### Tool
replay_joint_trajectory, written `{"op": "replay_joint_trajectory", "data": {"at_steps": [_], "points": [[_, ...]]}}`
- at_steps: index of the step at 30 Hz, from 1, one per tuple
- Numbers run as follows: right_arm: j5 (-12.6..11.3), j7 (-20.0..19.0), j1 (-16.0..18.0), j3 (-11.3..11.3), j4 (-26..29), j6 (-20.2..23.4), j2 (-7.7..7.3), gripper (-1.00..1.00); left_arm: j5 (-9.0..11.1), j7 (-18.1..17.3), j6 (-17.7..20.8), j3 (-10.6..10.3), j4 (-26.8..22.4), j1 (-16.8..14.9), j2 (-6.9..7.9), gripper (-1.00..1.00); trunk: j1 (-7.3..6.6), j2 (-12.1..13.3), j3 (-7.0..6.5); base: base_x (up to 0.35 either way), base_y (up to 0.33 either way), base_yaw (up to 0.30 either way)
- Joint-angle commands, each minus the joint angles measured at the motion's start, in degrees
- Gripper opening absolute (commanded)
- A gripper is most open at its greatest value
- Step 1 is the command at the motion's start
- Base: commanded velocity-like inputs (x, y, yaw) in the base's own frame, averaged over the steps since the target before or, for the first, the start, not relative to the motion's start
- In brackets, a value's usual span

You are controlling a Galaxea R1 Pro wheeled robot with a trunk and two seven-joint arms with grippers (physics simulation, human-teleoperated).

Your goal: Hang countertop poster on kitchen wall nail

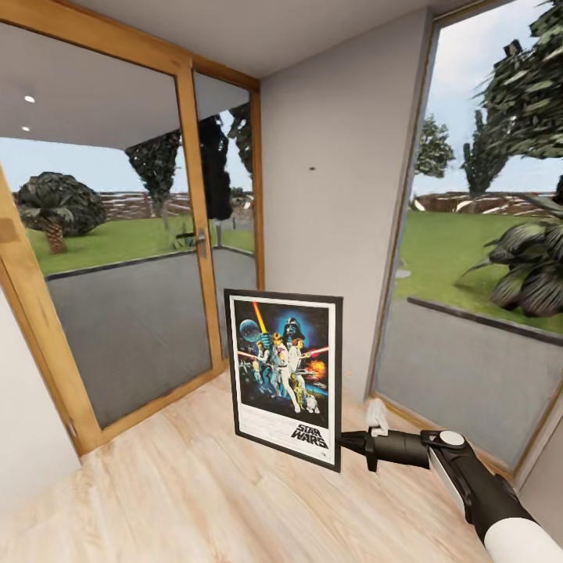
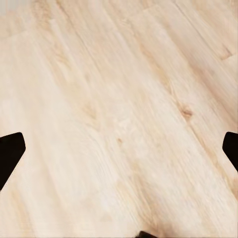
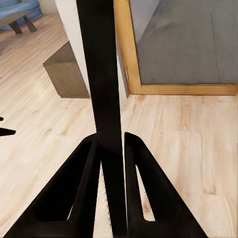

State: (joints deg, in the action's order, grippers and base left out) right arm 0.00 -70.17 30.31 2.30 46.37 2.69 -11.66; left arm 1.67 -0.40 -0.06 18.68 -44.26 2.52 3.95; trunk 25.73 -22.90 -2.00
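The framed Star Wars poster [image 1: 285,375] hangs upright in the air above the wooden floor, facing me. My right gripper [image 1: 345,444] is shut on its lower right edge; in the right wrist view the black frame edge [image 3: 101,89] runs edge-on between the two fingers [image 3: 141,183]. One wall nail [image 1: 312,167] shows as a tiny dark speck on the pale grey wall, well above the poster's top. My left gripper [image 2: 119,148] points down at bare floor, its dark fingertips [image 2: 9,153] wide apart, open with nothing between them. The kitchen countertop is out of view.
A wood-framed glass door [image 1: 125,258] stands to the left of the wall strip, a large window [image 1: 485,258] to its right. Light wooden floor [image 1: 180,493] lies below. A brown box-like block [image 3: 67,72] sits on the floor in the right wrist view.
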Motion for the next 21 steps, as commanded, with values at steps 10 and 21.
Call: {"op": "replay_joint_trajectory", "data": {"at_steps": [10, 21], "points": [[-0.09, -0.23, 0.02, 0.08, 0.04, 0.47, -0.03, -1.00, 0.17, -0.04, 0.05, -0.04, -0.04, 0.03, 0.00, 1.00, 0.05, -0.02, 0.00, 0.285, 0.231, 0.000], [-0.09, -0.30, 0.02, 0.08, 0.06, 0.48, -0.03, -1.00, 0.17, -1.15, 0.04, 0.04, 0.01, 0.03, 0.00, 1.00, 0.05, -0.02, 0.00, 0.270, 0.254, 0.000]]}}
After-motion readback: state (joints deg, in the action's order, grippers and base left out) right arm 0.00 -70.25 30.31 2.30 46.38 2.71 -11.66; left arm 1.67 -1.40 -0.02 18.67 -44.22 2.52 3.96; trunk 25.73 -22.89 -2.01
